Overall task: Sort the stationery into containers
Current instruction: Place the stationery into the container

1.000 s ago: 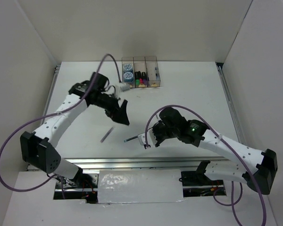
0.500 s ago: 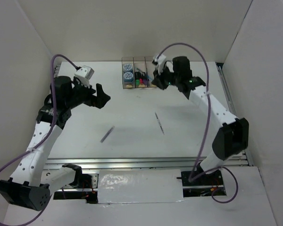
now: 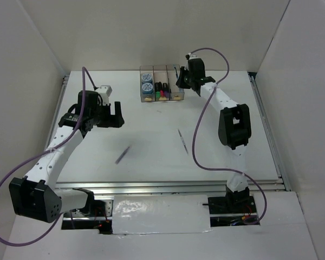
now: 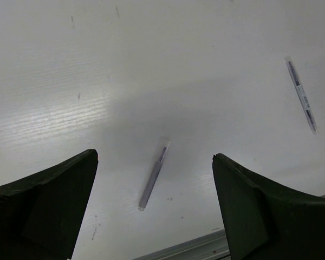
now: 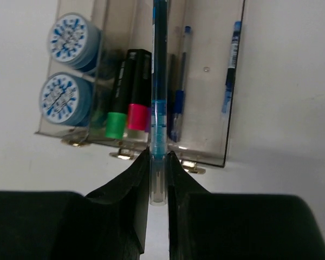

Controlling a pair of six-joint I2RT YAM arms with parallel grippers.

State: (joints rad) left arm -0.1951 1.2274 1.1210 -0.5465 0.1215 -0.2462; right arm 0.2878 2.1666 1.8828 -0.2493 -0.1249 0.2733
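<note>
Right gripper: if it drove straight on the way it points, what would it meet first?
The right gripper grips a pen that leads; its tip would likely reach the boxes first, near the wall between middle and right box. Height above them is unclear.

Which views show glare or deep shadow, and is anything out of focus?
Left wrist view: striped glare on the table, a soft shadow around the nearer pen, the fingers of the left hand almost black. Right wrist view: the containers slightly blurred, the right hand around its held pen black, without detail. Top view: even light, faint shadows.
</note>
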